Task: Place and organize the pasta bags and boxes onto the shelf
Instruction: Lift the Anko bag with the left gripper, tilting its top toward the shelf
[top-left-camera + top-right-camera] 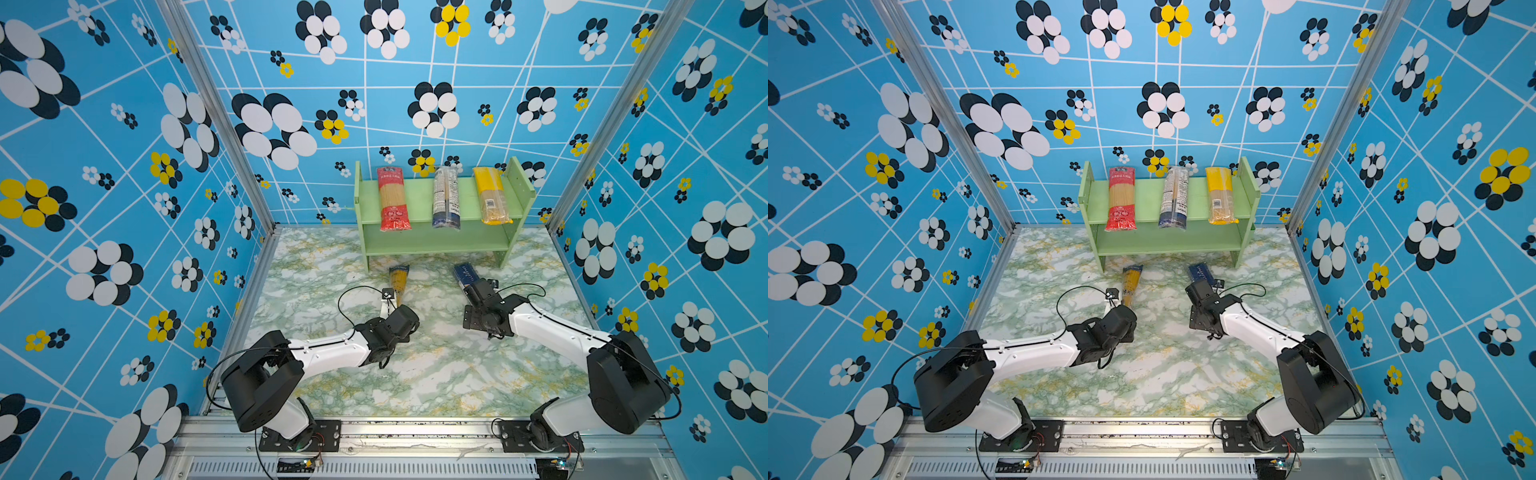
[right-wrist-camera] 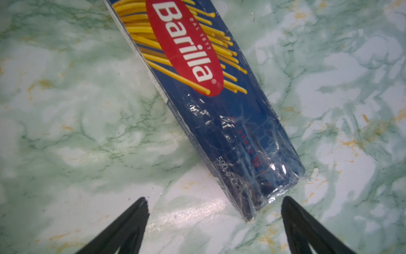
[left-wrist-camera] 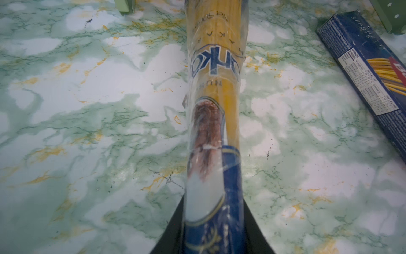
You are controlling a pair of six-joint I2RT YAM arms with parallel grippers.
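Built from white link shells and black joint housings, strung with black cables, screwed onto black base plates at frame bottom.

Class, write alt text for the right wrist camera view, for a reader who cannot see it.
A dark blue Barilla spaghetti box lies diagonally on a green-and-white marbled table. The right end effector is open, its two black fingers either side of the box's near end, not gripping it.
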